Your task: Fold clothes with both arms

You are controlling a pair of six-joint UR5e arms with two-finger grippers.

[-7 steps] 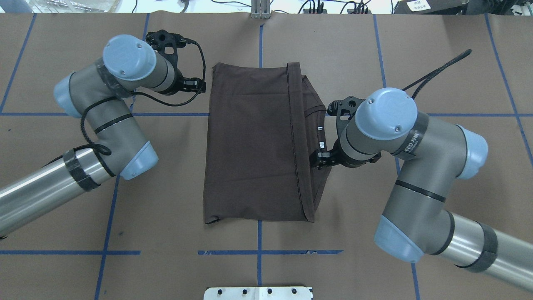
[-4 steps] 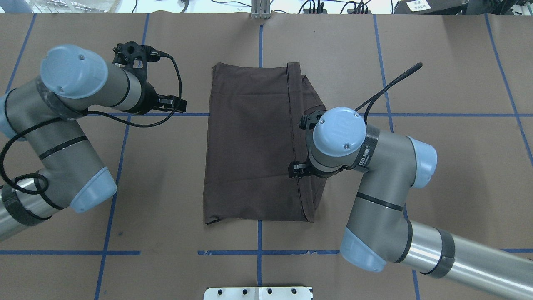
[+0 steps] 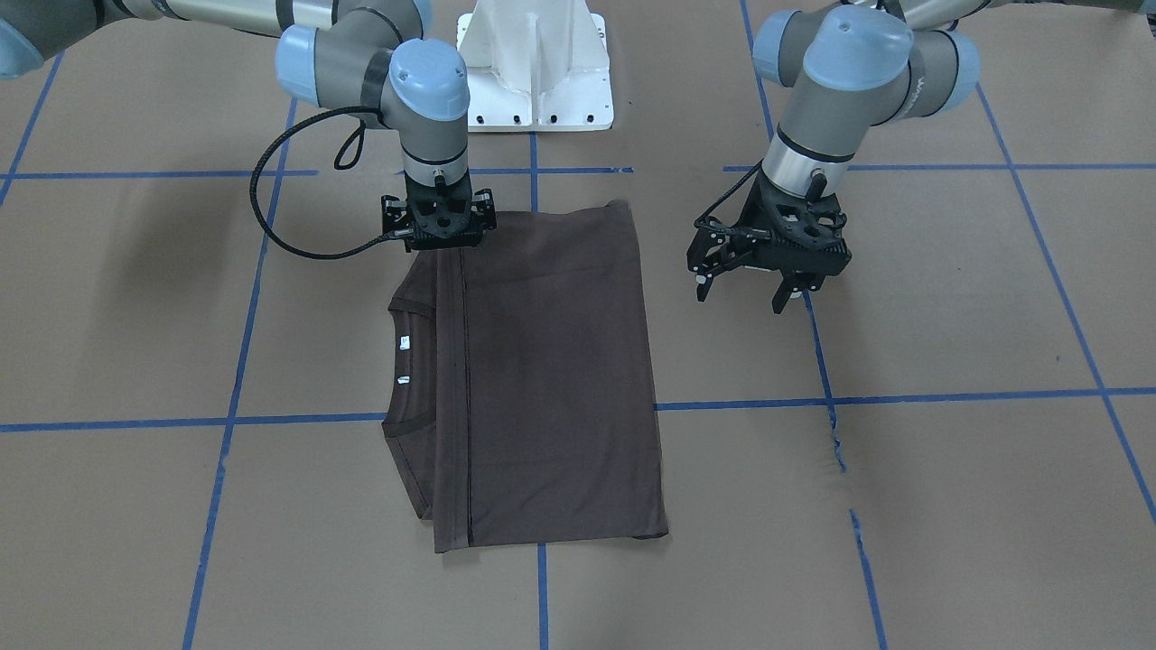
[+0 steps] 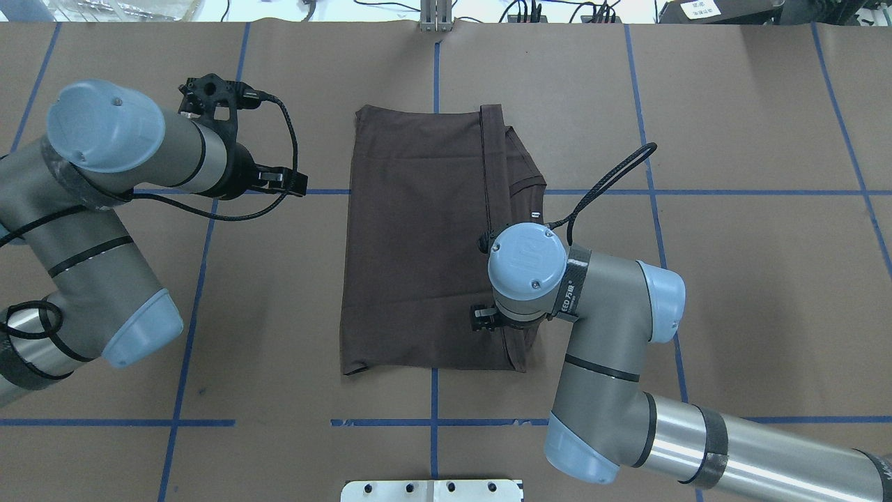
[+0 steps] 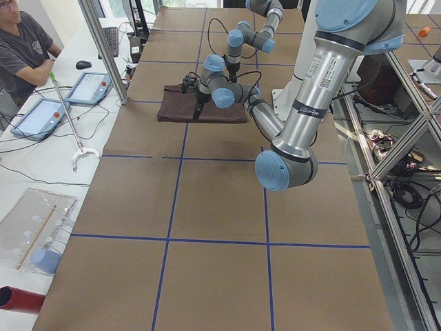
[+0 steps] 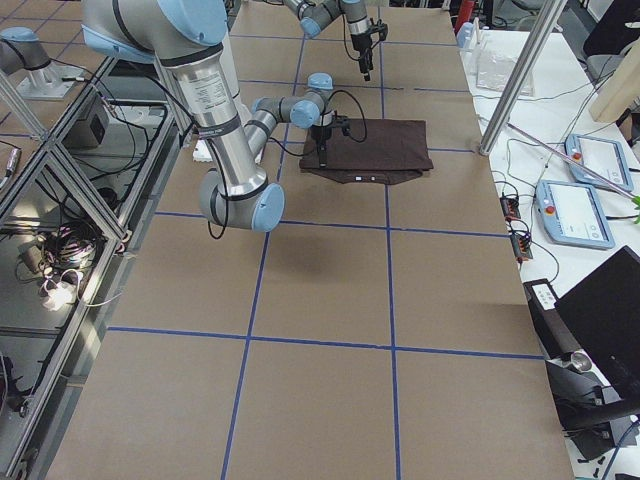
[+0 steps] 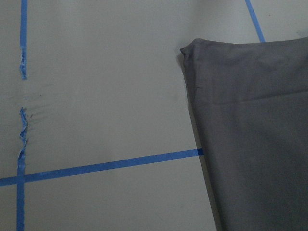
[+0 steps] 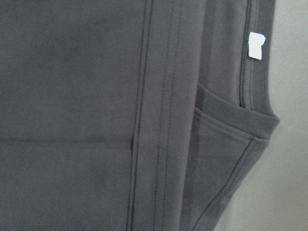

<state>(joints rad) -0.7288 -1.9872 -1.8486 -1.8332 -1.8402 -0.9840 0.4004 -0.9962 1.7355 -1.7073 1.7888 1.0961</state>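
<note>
The clothes are one dark brown T-shirt (image 4: 418,244) lying folded flat on the table, also seen as the T-shirt (image 3: 551,361). Its ribbed collar (image 3: 396,379) and white neck label (image 8: 256,45) poke out on the robot's right side. My right gripper (image 3: 440,242) points down over the shirt's corner nearest the robot's base, on the stitched hem band. Its fingers are hidden, so I cannot tell whether it is open or shut. My left gripper (image 3: 741,296) hangs open above bare table beside the shirt's other long edge, holding nothing.
A white pedestal base (image 3: 533,63) stands just behind the shirt. Blue tape lines cross the brown table cover, torn at one spot (image 3: 835,433). A person (image 5: 24,41) sits at a side table with tablets beyond the far table edge.
My right arm has swung from the collar side in over the shirt, towards the robot's base. My left arm has drawn back, away from the shirt's edge.
</note>
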